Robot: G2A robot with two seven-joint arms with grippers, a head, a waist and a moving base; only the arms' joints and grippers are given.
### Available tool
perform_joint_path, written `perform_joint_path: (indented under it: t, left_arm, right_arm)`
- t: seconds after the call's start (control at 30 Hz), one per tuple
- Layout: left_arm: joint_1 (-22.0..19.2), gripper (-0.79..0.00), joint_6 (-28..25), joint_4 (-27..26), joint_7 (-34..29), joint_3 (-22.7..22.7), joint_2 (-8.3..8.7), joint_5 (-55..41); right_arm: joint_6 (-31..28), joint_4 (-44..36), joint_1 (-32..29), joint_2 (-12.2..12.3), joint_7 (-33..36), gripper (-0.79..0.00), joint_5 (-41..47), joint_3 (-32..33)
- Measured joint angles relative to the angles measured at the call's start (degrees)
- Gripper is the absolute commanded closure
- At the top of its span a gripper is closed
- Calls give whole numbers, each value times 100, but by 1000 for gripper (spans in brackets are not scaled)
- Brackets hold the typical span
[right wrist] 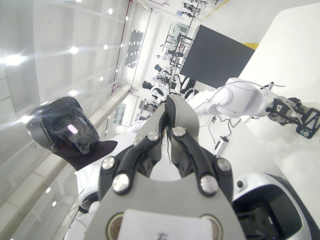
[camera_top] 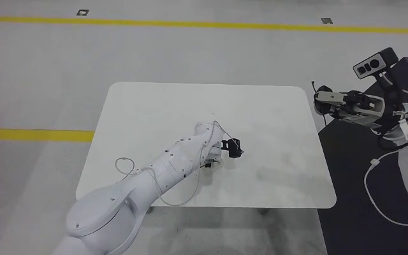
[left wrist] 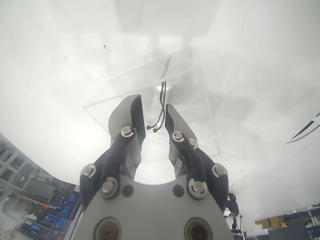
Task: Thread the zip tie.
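While the left hand (left wrist: pixel 152 101) hangs half open and empty astride the zip tie (left wrist: pixel 161 96) — thin, light, springy, inside the clear box (left wrist: pixel 190 96) mid-tabletop (camera_top: pixel 274 115) — I'd grip near its head; the right hand (right wrist: pixel 171 98), closed, sits well off from the box.

The right gripper (right wrist: pixel 171 99) has its fingers pressed together on a thin dark zip tie (right wrist: pixel 169 154), whose end trails out behind them. Farther off, the left gripper (right wrist: pixel 306 126) hangs low over the white bench (right wrist: pixel 287 38).
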Motion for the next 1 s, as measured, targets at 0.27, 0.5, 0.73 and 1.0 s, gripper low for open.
perform_joint_path:
  t: [0.27, 0.5, 0.73, 1.0]
  left_arm:
    - [-6, -114, -9, 71, 11, -12, -26, -11]
    - [-51, 0, -33, 111, 34, 17, -55, -51]
    - [-6, -40, -45, 199, 46, 114, -78, -101]
    - [-7, -105, -30, 205, 30, 160, -111, -154]
  right_arm:
    - [0, 0, 0, 0, 0, 0, 0, 0]
    - [0, 0, 0, 0, 0, 0, 0, 0]
    - [0, 0, 0, 0, 0, 0, 0, 0]
    - [0, 0, 0, 0, 0, 0, 0, 0]
